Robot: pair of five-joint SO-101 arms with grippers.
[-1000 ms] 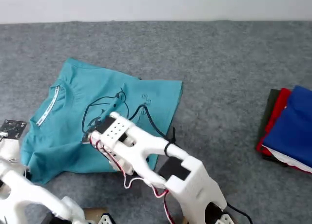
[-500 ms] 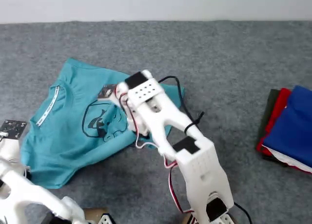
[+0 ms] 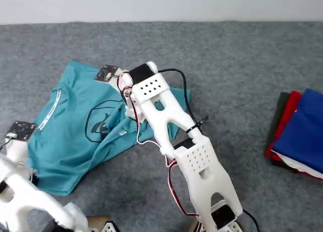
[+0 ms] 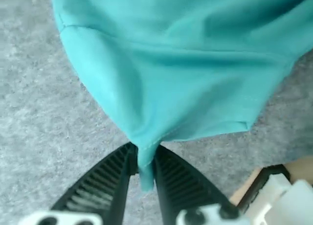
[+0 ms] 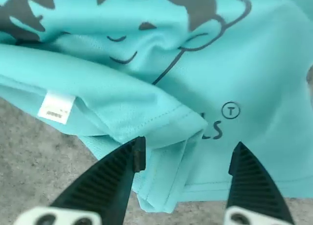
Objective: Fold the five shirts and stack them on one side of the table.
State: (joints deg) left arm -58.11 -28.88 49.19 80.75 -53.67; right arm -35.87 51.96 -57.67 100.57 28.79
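A teal shirt (image 3: 70,136) with a dark print lies on the left of the grey table (image 3: 232,65), one side doubled over onto itself. In the left wrist view my left gripper (image 4: 144,162) is shut on a bunched edge of the teal shirt (image 4: 186,63); in the high view it sits at the shirt's near left edge (image 3: 22,152). My right gripper (image 5: 188,156) hovers open over the teal shirt (image 5: 161,54), its fingers straddling a folded hem with a white label. In the high view the right gripper (image 3: 130,105) is over the shirt's middle right.
A stack of folded shirts (image 3: 300,133), blue on top of red, white and dark ones, rests at the table's right edge. Bare grey table stretches between the teal shirt and that stack, and along the back.
The right arm swung from the shirt's near edge toward the back, carrying that part of the shirt over onto itself. The left arm shifted only slightly.
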